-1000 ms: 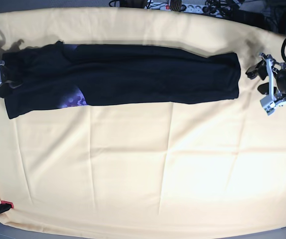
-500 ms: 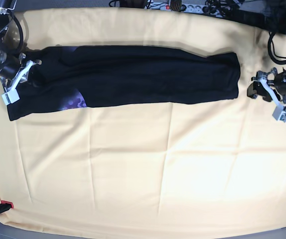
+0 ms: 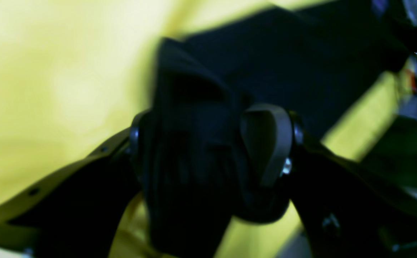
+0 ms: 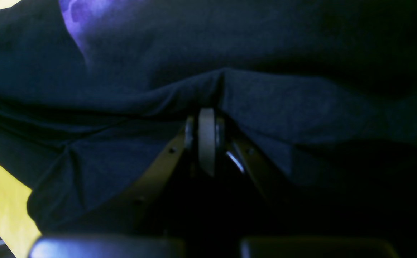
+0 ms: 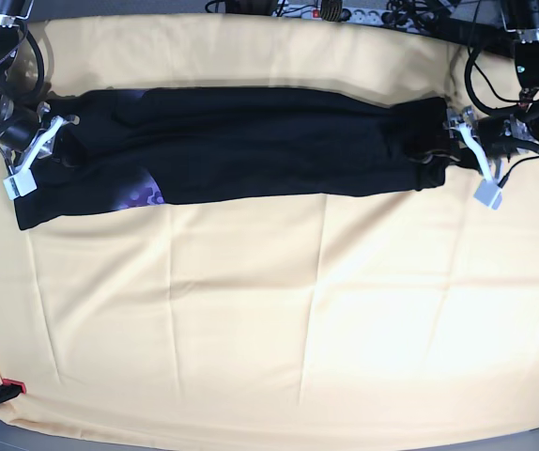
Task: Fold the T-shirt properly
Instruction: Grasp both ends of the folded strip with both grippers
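Both arms are closing in on the shirt's two short ends compared with a second ago: the left gripper (image 5: 453, 139), then well off the right-hand end, is now sitting over that end, and the right gripper (image 5: 46, 141) is now pressing in at the left-hand end, where earlier it was hanging at the cloth's edge.

The T-shirt (image 5: 251, 141) is lying as a long, narrow black band across the far part of the cloth (image 5: 269, 310), running left to right, with a patch of purple print showing near its left end. Judging by that shape, the lengthwise folds are already in place and the crosswise folds are still waiting to be made.

In the right wrist view the right gripper (image 4: 207, 123) is showing its fingers drawn together, pinching a ridge of the shirt (image 4: 265, 107). In the left wrist view the left gripper (image 3: 212, 143) is holding its fingers wide apart, with a bunched end of the shirt (image 3: 190, 150) sitting between them; they are not yet clamping it. That view is blurred, so finer contact is hard to judge.

Counting: one shirt, one cloth, two grippers. A clutter of cables (image 5: 382, 13) is lying beyond the far edge.
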Available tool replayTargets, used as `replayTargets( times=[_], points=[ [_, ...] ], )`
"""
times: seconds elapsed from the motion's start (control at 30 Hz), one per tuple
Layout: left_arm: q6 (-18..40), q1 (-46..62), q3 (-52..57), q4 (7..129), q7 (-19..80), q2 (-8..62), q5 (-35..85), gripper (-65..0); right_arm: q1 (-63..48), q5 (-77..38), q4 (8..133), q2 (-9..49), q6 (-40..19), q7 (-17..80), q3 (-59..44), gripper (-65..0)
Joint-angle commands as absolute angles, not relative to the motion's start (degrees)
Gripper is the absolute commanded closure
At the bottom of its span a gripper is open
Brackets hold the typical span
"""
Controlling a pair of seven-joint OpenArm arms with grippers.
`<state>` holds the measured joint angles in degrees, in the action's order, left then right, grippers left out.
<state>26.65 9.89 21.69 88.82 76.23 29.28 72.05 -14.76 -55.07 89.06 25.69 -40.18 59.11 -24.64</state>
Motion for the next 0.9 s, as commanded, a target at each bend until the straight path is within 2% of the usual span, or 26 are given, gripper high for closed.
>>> replayTargets(
  times=[0.0,0.07,0.1,0.13,0.2,0.23,0.3,0.33,0.47,0.5,0.73,0.87],
  points=[
    [27.09,9.98,21.78,89.12,77.71,30.35,73.01,-39.1,-14.41,-54.39,89.34,26.72,-40.00,59.11,-25.12,0.0],
    [27.99,9.96,21.78,89.12,77.60,30.35,74.41,-36.9,-14.44,-54.43,89.34,26.70,-40.00,59.11,-25.12,0.0],
    [28.36,9.78,21.78,89.12,77.30,30.37,74.39,-32.7,-14.44,-54.59,89.34,26.70,-40.00,59.13,-25.12,0.0],
    [28.38,9.76,21.80,89.12,76.44,30.55,73.97,-26.0,-14.44,-54.68,89.34,26.70,-40.00,59.13,-25.12,0.0],
    [28.27,9.61,21.85,89.12,74.24,31.09,72.12,-6.7,-14.44,-55.90,89.36,26.70,-40.00,59.59,-25.12,0.0],
    [28.23,9.63,21.85,89.12,72.58,31.51,70.76,0.0,-14.41,-57.01,89.41,26.72,-40.00,60.03,-25.12,0.0],
    [26.94,9.63,21.85,89.12,69.23,32.45,68.18,0.0,-14.41,-59.81,89.54,26.83,-40.00,60.42,-25.12,0.0],
    [25.82,9.56,21.85,89.12,67.55,32.88,66.92,0.0,-14.39,-61.69,89.60,26.87,-40.00,60.42,-25.15,-3.7],
    [25.28,9.21,21.87,89.12,65.56,35.11,64.49,0.0,-13.58,-67.85,90.00,28.01,-40.00,60.47,-25.23,-32.1],
    [25.28,9.10,21.89,89.12,65.58,35.70,64.47,0.0,-13.13,-69.10,90.21,28.36,-40.00,60.69,-25.26,-36.1],
    [25.76,8.69,21.89,89.12,65.49,43.68,60.53,0.0,-8.14,-81.97,92.66,28.73,-40.00,71.16,-28.67,-36.8],
    [25.74,8.69,21.89,89.12,65.25,49.47,59.68,0.0,-7.73,-84.66,92.64,28.71,-40.00,76.16,-32.32,-36.8]
  ],
)
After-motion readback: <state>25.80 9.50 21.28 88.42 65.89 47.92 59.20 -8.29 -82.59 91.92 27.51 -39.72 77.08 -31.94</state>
